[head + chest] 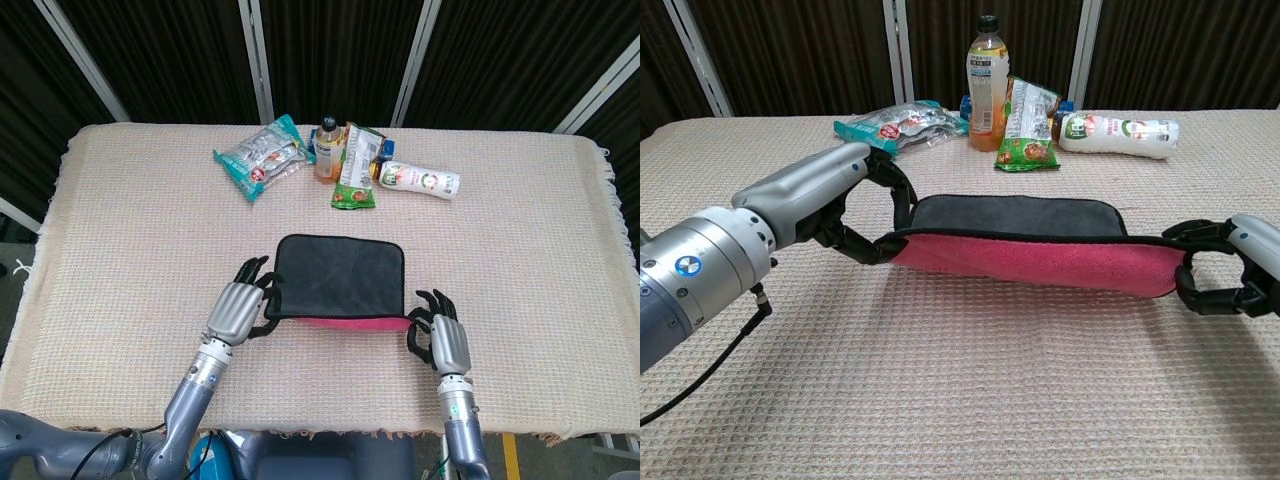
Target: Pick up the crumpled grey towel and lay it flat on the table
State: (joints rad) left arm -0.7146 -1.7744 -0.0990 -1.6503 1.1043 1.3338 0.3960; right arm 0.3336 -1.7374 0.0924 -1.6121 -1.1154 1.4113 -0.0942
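Observation:
The grey towel (338,278) is spread out in the middle of the table, dark face up. Its near edge is raised off the cloth and shows a pink underside (1035,258); the far part (1015,214) lies on the table. My left hand (240,305) pinches the near left corner, fingertips (880,245) curled around the hem. My right hand (441,336) holds the near right corner, with its fingers (1200,270) closed at the towel's end. Both hands sit low, close to the table's front edge.
At the back of the beige tablecloth (120,250) lie a teal snack bag (262,157), an upright orange drink bottle (328,148), a green snack packet (357,170) and a white bottle on its side (420,180). Dark curtains hang behind the table.

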